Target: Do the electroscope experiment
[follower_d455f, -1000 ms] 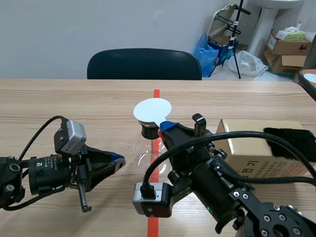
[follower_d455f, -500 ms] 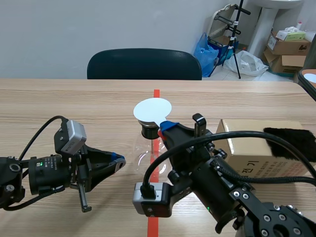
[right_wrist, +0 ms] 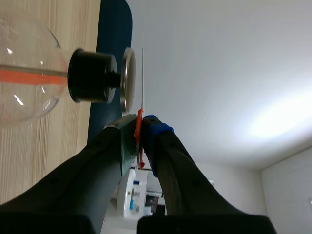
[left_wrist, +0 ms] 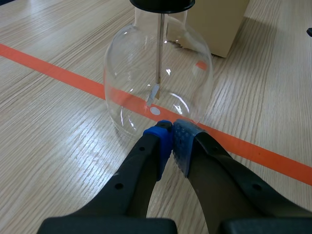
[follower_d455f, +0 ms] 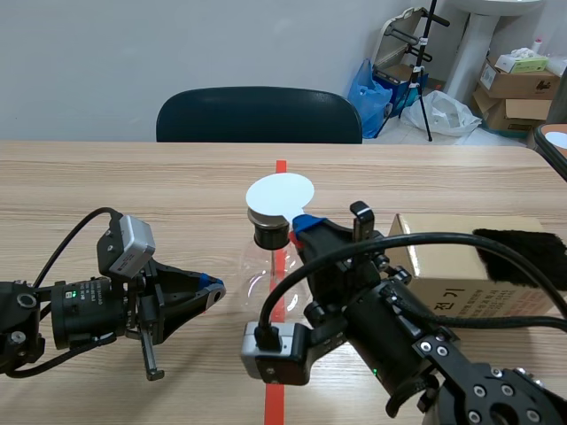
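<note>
The electroscope [left_wrist: 158, 83] is standing upright on the table [follower_d455f: 133, 195], on the orange tape line [follower_d455f: 281, 168] near the table's middle. Its long axis is running straight up and down. The round glass belly is sitting on the wood and the black stopper [right_wrist: 90, 75] and metal top plate [right_wrist: 127, 80] are pointing upward. A thin rod [left_wrist: 160, 48] is hanging down the axis inside the glass, with small foil leaves [left_wrist: 153, 92] at its lower end.

The right gripper [right_wrist: 140, 127] is coming in from 5 o'clock of the flask and pointing toward 12. Its fingers are pinching narrowly on the orange handle [right_wrist: 139, 122] of a thin white disc [follower_d455f: 280, 192]. The disc is lying flat, facing the metal top plate just above it, with a thin gap showing between them.

The left gripper [left_wrist: 171, 139] is lying low at 9 o'clock of the flask and pointing toward 3 o'clock. Its blue pads are pressing together on nothing, with the tips just short of the glass base.

A cardboard box [follower_d455f: 461, 257] is sitting at 3 o'clock of the flask, carrying a black fuzzy cloth [follower_d455f: 523, 252]. A dark chair [follower_d455f: 259, 115] is standing at 12 o'clock beyond the table.
</note>
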### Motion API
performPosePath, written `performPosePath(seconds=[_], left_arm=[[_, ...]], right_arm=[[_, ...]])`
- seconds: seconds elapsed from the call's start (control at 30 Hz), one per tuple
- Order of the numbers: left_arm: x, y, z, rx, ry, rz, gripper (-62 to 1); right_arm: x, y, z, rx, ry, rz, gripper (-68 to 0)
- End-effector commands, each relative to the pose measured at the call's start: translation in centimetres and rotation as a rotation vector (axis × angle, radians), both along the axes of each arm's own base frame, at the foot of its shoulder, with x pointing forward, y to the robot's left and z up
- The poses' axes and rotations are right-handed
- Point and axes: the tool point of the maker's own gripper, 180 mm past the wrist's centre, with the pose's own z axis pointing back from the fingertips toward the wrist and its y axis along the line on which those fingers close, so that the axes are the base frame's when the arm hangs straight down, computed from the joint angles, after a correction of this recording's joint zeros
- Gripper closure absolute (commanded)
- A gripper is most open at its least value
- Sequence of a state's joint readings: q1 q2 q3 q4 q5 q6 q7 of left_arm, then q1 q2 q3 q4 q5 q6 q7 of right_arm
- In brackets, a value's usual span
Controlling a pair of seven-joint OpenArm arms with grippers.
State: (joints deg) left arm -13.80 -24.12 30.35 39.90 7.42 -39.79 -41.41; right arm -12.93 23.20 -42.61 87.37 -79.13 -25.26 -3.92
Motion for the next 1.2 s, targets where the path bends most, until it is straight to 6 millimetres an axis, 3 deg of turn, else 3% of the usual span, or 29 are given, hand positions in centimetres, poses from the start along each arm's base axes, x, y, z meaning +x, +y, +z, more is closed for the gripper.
performPosePath(seconds=[0.0, 0.63, 1.17], left_arm=[[0.5, -0.4, 1.1, -0.037, -0.024, 0.005, -4.2], [0.5, -0.4, 1.1, -0.037, -0.024, 0.005, -4.2], [0.5, -0.4, 1.1, -0.037, -0.024, 0.005, -4.2]], right_arm=[[0.7, -0.5, 1.1, 0.014, -0.036, -0.032, -1.1], [3.4, -7.8, 2.0, 0.039, -0.078, -0.469, -1.1], [3.5, -9.0, 2.1, 0.043, -0.084, -0.533, -1.1]])
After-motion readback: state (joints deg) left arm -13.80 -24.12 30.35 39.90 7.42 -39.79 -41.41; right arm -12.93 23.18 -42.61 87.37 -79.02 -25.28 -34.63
